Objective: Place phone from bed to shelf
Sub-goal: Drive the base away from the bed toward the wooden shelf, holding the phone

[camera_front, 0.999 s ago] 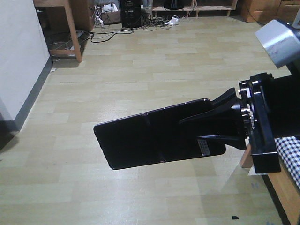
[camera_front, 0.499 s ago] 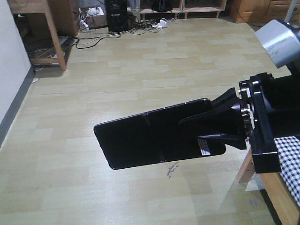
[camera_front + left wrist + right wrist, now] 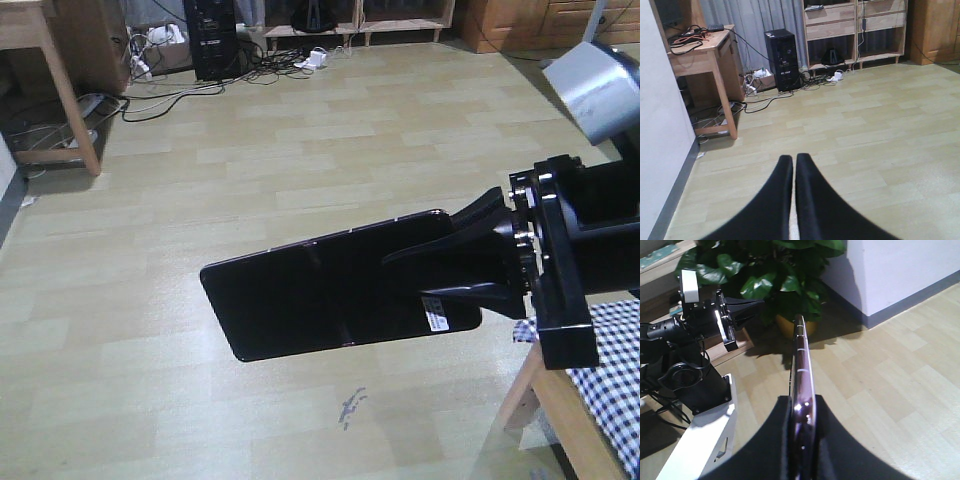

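The phone [image 3: 300, 295], slim and glossy black with a small white sticker, hangs flat in the air above the floor. My right gripper [image 3: 403, 278] is shut on its right end. The right wrist view shows the phone [image 3: 801, 355] edge-on, its pinkish edge pinched at the right gripper [image 3: 802, 402]. A corner of the bed [image 3: 612, 350], with checked sheet and wooden frame, shows at the lower right. The shelf [image 3: 855, 30] stands against the far wall. My left gripper [image 3: 793, 161] is shut on nothing, pointing over the floor.
A wooden desk [image 3: 705, 50] stands at the left by a white wall [image 3: 660, 150]. A black PC tower [image 3: 782, 57] and loose cables [image 3: 765, 97] lie on the floor near it. A wooden cabinet [image 3: 935, 30] is at the far right. A potted plant [image 3: 765, 275] stands behind the left arm.
The room has slid leftward in the front view: desk and PC tower moved left, and more of the bed corner shows. Phone and right gripper keep the same place in the frame.
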Available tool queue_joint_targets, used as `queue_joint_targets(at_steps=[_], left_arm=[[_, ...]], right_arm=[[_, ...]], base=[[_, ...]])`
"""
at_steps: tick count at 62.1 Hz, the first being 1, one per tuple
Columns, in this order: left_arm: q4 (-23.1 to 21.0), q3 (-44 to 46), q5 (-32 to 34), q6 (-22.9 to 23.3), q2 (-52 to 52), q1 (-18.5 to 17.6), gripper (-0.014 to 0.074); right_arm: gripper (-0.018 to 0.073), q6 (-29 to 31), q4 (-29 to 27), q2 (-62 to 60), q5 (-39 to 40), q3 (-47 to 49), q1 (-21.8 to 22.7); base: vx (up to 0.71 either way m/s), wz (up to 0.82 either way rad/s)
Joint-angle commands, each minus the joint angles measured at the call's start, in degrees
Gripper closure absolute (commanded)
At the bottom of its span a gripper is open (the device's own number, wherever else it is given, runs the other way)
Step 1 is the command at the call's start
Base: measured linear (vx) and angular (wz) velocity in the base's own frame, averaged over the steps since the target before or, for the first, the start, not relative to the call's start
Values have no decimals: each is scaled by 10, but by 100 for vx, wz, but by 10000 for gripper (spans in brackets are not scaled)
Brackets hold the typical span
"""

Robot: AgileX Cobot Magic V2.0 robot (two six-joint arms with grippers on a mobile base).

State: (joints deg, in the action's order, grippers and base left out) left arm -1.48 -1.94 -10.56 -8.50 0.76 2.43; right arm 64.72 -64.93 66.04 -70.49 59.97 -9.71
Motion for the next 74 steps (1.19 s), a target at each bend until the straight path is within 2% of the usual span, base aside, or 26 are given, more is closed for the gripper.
queue_joint_targets(at_steps=[1, 39, 74], left_arm=[[-5, 12, 41, 3, 8, -2, 595], [-5, 12, 41, 3, 8, -2, 595], [-5, 12, 41, 3, 8, -2, 595]], right_arm=[[561, 0, -56, -12, -31, 15, 0], [561, 0, -56, -12, -31, 15, 0], [561, 0, -56, -12, -31, 15, 0]], base=[[29, -10], [30, -9], [42, -3]])
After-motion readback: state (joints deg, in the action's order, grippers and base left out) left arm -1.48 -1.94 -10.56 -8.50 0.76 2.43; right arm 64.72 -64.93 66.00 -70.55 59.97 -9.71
